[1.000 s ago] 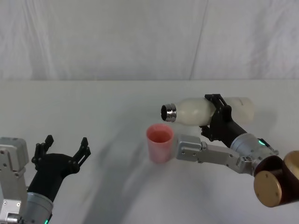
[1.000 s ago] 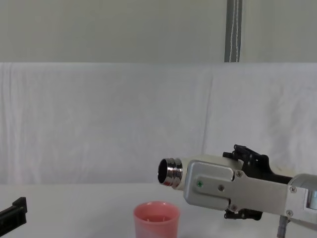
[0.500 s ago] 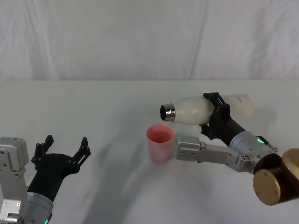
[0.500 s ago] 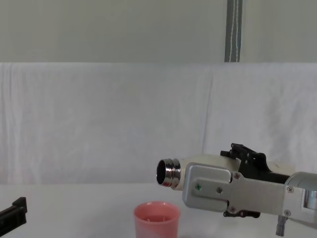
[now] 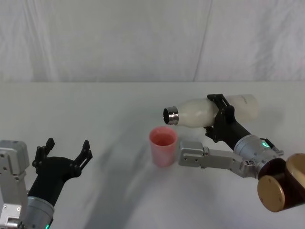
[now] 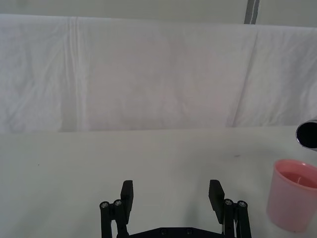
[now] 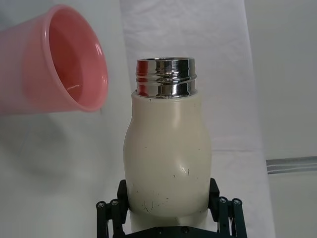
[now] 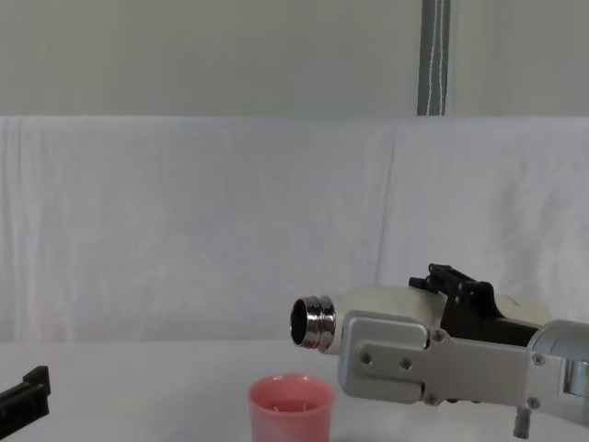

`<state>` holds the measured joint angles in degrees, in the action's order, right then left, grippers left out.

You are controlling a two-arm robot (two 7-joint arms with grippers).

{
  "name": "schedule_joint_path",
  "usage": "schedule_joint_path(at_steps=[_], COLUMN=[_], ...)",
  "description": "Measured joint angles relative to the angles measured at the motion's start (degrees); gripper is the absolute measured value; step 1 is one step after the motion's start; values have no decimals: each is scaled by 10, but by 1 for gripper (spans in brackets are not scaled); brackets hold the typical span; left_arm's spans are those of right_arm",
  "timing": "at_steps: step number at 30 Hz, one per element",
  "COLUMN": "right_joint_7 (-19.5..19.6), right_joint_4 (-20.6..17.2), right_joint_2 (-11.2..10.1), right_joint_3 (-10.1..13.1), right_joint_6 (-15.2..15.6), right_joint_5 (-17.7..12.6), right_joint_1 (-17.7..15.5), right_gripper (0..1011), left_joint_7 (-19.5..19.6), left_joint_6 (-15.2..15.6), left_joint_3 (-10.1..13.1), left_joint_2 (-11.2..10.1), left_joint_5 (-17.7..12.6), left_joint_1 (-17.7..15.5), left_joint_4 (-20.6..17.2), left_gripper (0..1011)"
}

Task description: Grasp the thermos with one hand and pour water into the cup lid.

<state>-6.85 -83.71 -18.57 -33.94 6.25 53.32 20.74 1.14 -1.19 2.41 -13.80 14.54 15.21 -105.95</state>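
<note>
The cream-white thermos (image 5: 200,112) lies nearly level in the air, held round its middle by my right gripper (image 5: 220,117), which is shut on it. Its steel neck (image 5: 171,115) points left and hangs just above and right of the pink cup lid (image 5: 163,146). The cup lid (image 8: 290,407) stands upright on the table below the thermos mouth (image 8: 312,322). In the right wrist view the thermos (image 7: 167,158) rises from the gripper and the cup lid (image 7: 54,82) sits beside its neck. My left gripper (image 5: 64,153) rests open at the near left, its fingers (image 6: 128,194) spread with nothing between them.
A white cloth covers the table (image 5: 95,109) and hangs as a backdrop behind it. A grey pole (image 8: 434,55) stands behind the backdrop at upper right. My right arm's silver link (image 5: 209,158) lies just right of the cup lid.
The thermos has barely moved. The left gripper has not moved.
</note>
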Motion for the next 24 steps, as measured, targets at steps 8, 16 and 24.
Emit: schedule_joint_path(at_steps=[8,16,24], right_joint_7=[4,3,0], right_joint_4=[-5,-12,-18], right_joint_2=[-3,-11,-15], right_joint_3=[-3,-6,-9], right_joint_6=[2,6,12], right_joint_5=[9,20,32], right_joint_1=[-3,-6,-7], right_gripper=[950,950,950], left_joint_7=[0,0,0], left_joint_6=[0,0,0], left_joint_3=[0,0,0], left_joint_2=[0,0,0], left_joint_5=[0,0,0], left_joint_1=[0,0,0], left_joint_4=[0,0,0], left_gripper=[1001,1001,1001])
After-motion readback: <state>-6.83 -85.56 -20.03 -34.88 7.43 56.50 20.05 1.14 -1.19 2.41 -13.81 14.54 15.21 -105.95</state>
